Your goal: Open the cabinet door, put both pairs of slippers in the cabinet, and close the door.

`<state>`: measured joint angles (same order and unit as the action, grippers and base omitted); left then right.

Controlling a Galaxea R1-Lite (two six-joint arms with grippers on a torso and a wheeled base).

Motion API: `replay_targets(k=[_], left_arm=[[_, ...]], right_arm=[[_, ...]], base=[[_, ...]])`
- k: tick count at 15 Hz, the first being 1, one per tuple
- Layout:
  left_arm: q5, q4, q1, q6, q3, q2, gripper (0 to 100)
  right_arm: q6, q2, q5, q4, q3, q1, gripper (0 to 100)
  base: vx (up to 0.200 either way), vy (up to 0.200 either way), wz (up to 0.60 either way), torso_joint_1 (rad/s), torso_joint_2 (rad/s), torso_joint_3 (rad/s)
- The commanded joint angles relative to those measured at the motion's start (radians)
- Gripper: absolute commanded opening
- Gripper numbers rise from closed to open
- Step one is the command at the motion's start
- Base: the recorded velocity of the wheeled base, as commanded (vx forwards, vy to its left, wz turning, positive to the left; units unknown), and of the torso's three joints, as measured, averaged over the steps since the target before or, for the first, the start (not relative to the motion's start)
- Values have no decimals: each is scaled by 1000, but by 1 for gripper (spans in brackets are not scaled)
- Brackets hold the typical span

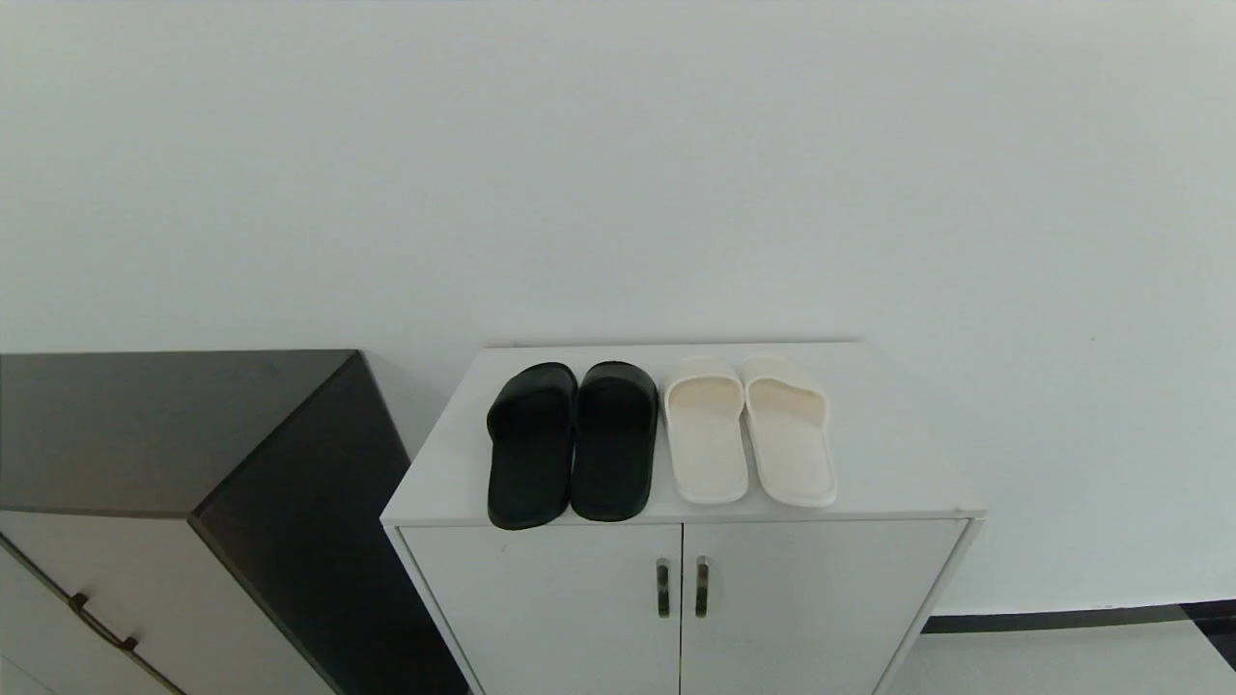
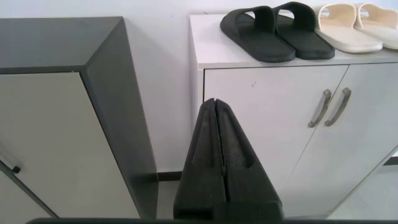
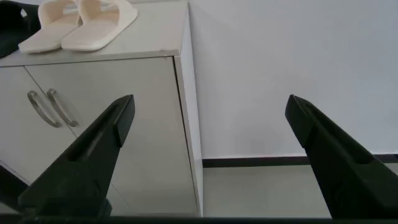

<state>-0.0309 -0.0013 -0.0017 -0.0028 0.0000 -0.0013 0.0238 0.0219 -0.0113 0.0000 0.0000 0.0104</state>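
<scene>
Two pairs of slippers sit side by side on top of the low white two-door cabinet (image 1: 869,454), toes to the wall. The black plastic slide slippers (image 1: 560,454) are on the robot's left, their heels right at the front edge. The cream plastic slide slippers (image 1: 763,439) are just beside them on the right, the inner black and inner cream shoes almost touching. Under them, both doors are shut: the left door (image 1: 550,608) and the right door (image 1: 811,598) meet at the middle, each with an upright brushed-metal bar handle, one (image 1: 662,587) beside the other (image 1: 702,586) across the seam.

Now the grippers. The left gripper (image 2: 215,102) has its two black fingers pressed flat together, nothing between them. It is in front of the cabinet on the left-door side, apart from the panel, with the black pair well off beyond it on the top. The right gripper (image 3: 210,106) has its black fingers spread wide and holds nothing. It faces the cabinet's right front corner and the wall next to it, and the cream pair lies well apart from it on the top.

To the robot's left of the white cabinet is a larger cabinet with a dark brown top and side and a pale front (image 1: 174,425). Behind it all is a plain white wall, with a black skirting strip (image 1: 1062,618) along the pale floor.
</scene>
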Motion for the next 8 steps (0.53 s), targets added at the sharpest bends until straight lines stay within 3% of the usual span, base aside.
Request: replay_targets(k=[1, 3, 4, 5, 6, 8], left_arm=[[0, 0, 0, 0, 0, 1, 0], [0, 0, 0, 0, 0, 1, 0], [-1, 0, 0, 1, 0, 1, 0], [-1, 0, 0, 1, 0, 1, 0], [-1, 0, 0, 1, 0, 1, 0], [0, 0, 0, 1, 0, 1, 0]], right_arm=[[2, 1, 4, -6, -18, -1, 100], [176, 144, -10, 95, -374, 0, 100], [173, 222, -76, 179, -460, 5, 100], [173, 222, -76, 179, -460, 5, 100], [159, 401, -231, 218, -469, -1, 100], [160, 690, -240, 91, -469, 49, 100]], base=[[0, 0, 0, 0, 0, 0], [0, 0, 0, 0, 0, 0], [0, 0, 0, 0, 0, 0], [0, 0, 0, 0, 0, 0], [0, 0, 0, 0, 0, 0], [0, 0, 0, 0, 0, 0]])
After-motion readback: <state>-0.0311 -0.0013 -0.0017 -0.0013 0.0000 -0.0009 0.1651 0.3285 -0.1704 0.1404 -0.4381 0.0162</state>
